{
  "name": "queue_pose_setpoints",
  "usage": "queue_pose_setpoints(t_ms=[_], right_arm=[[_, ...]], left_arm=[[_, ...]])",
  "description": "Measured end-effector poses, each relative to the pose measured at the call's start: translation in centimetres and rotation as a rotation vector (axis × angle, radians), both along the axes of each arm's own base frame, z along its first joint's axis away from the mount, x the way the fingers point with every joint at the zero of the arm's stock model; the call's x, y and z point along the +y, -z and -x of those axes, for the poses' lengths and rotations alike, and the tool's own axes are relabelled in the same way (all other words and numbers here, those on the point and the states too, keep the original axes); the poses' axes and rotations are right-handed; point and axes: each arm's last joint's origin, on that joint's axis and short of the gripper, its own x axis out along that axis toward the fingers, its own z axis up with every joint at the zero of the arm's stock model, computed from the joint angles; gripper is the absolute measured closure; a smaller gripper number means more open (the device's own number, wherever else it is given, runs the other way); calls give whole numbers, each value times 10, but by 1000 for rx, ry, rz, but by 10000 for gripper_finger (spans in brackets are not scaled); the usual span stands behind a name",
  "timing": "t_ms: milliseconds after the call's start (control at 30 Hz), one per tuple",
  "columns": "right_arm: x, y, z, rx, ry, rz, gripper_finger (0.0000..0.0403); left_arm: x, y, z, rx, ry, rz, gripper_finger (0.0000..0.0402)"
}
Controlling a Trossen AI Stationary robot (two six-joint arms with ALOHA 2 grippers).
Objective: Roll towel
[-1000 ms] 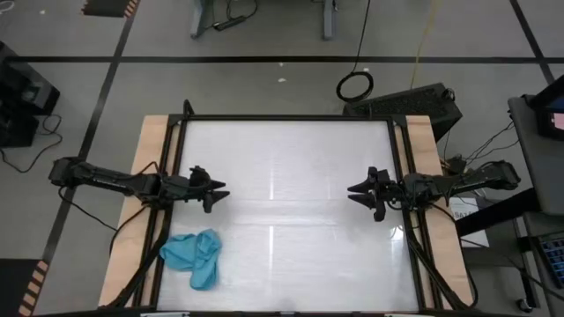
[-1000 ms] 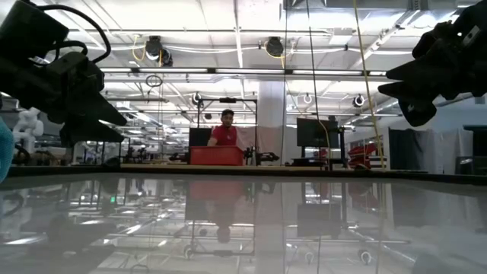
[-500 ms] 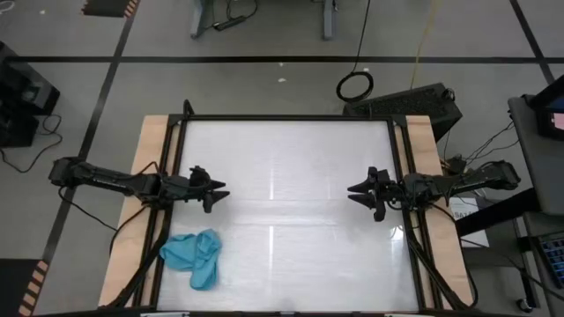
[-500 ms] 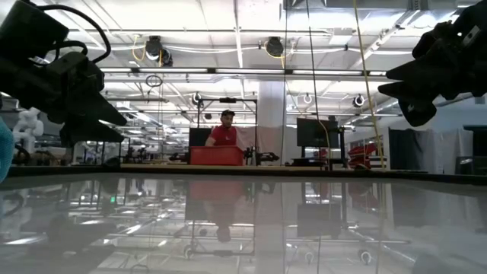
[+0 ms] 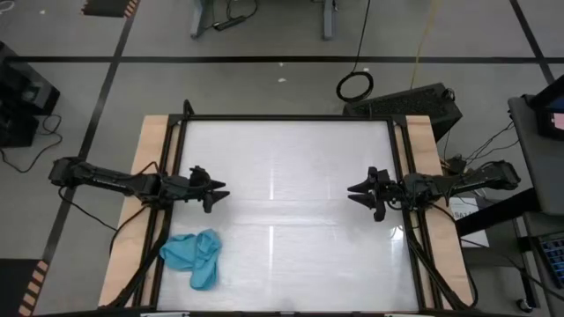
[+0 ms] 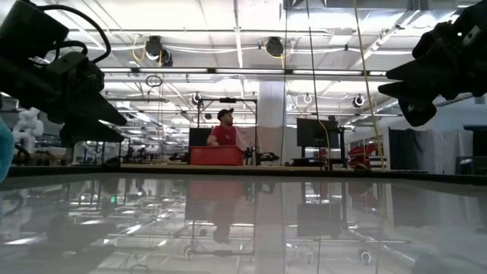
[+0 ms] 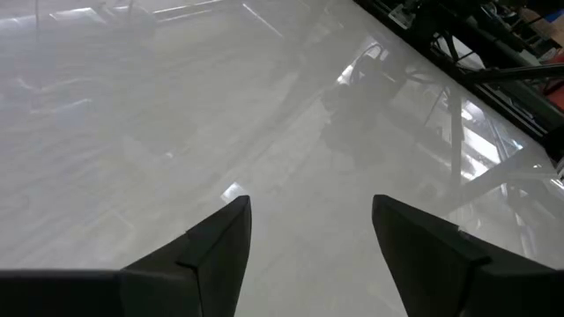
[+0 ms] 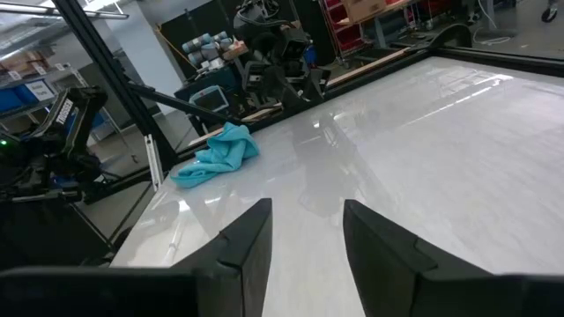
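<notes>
Towel (image 5: 194,255) lying crumpled at the left near corner of the surface (image 5: 291,176), untouched.
Nothing is changing across the last second: both arms are hovering motionless, well apart from the cloth. The left end effector (image 5: 218,190) is standing spread and empty just beyond the towel; the right end effector (image 5: 355,189) is waiting partly parted, also empty. Rolling is not yet beginning; flattening likely comes first.
</notes>
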Motion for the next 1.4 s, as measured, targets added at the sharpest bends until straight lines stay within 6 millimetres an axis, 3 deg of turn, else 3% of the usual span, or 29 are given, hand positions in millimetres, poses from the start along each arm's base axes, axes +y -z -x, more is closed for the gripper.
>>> queue_pose_setpoints(t_ms=[600, 1100, 1400], right_arm=[[-2, -2, 0, -17, 55, -6, 271], [-1, -2, 0, -23, 34, -132, 271], [3, -23, -2, -229, -109, -193, 271]], left_arm=[[0, 0, 0, 0, 0, 0, 159], [0, 0, 0, 0, 0, 0, 159], [0, 0, 0, 0, 0, 0, 159]])
